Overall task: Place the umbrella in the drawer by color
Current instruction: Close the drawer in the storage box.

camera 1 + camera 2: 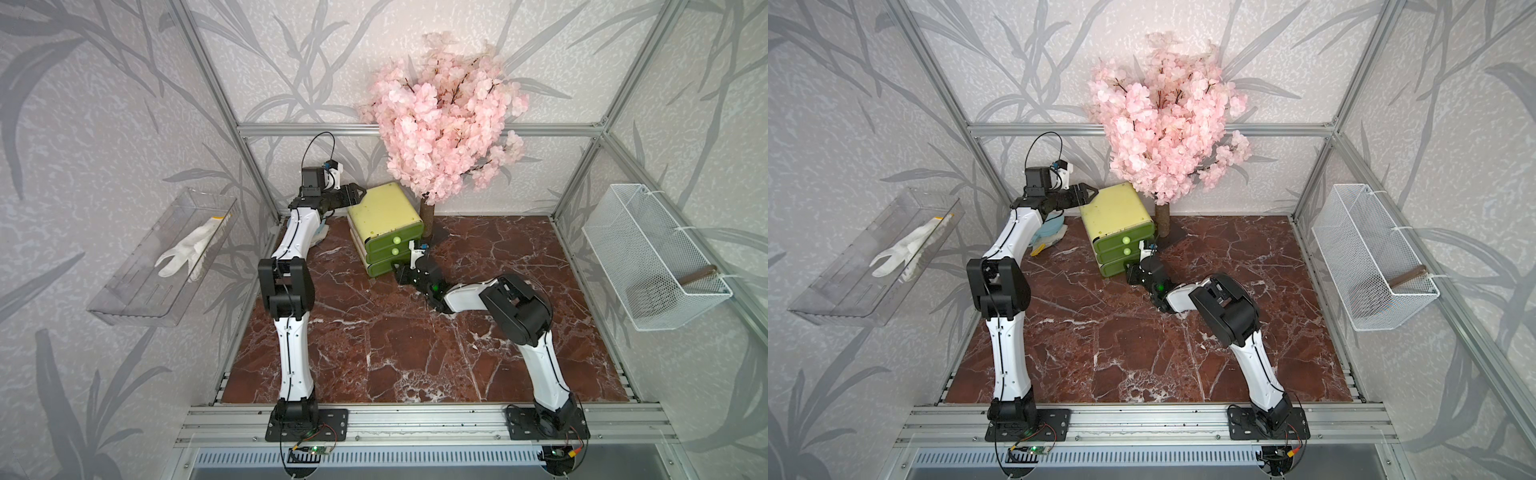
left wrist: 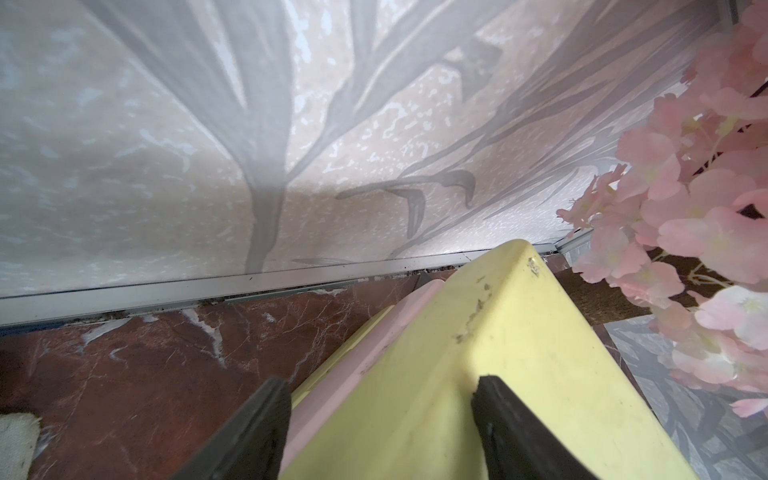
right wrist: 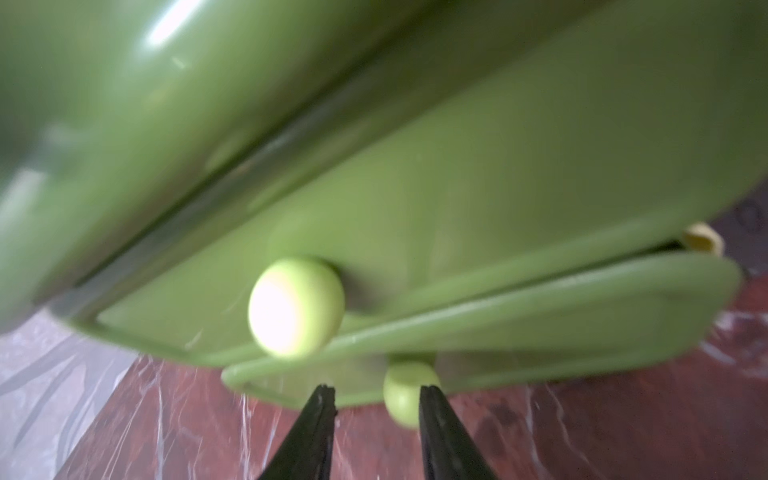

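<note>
Top view: umbrella (image 1: 1052,231) lies on counter (image 1: 1121,353) beside drawer unit (image 1: 1113,208), part hidden.
L wrist: left claw (image 2: 380,382) apart, straddling unit's top edge.
R wrist: right claw (image 3: 376,390) apart round bottom knob (image 3: 406,388), not clamped.
Step prob. opening bottom drawer (image 3: 540,332); next: nip knob, pull straight.

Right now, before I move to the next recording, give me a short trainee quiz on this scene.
1. True or false: all three green drawers are fully shut.
2. The right gripper has its jaws either side of which knob? A top, B middle, C bottom.
3. What lies in the clear wall tray?
Key: 1 false, the bottom drawer stands slightly out. 2 C, the bottom knob. 3 a white glove.
</note>
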You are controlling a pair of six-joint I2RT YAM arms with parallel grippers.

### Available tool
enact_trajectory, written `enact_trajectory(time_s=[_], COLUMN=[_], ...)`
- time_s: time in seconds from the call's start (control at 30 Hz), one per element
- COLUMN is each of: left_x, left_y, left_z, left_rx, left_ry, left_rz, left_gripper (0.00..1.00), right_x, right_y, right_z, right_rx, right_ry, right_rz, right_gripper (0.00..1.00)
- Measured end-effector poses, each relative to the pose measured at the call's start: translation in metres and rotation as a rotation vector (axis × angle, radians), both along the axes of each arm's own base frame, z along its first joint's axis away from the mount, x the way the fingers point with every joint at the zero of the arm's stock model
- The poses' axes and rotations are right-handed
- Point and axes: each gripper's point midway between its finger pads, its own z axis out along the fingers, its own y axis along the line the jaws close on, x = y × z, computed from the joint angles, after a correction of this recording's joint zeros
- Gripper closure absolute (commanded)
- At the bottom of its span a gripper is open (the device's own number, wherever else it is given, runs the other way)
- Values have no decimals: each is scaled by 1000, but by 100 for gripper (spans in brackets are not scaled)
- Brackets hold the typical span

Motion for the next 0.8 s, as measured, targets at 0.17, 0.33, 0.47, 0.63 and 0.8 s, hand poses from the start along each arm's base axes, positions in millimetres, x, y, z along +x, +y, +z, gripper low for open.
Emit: enact_trajectory(time_s=[0.17, 0.33, 0.47, 0.63, 0.8], left_x=[0, 0, 0, -1, 0], left_y=[0, 0, 0, 0, 1], left_z=[0, 0, 0, 1, 2], left_rx=[2, 2, 2, 8, 27], left_ry=[-1, -1, 0, -3, -8], left_rz=[0, 0, 0, 8, 25], left_gripper=[26, 26, 26, 26, 26], right_x=[-12, -13, -5, 8, 16], right_y=[-7, -5, 2, 13, 20], right_z=[32, 71, 88, 105, 103], right_rx=[18, 62, 61, 66, 57], right_ry=[-13, -63, -87, -118, -111], right_rz=[14, 23, 30, 33, 35], right_gripper=[62, 62, 61, 61, 61])
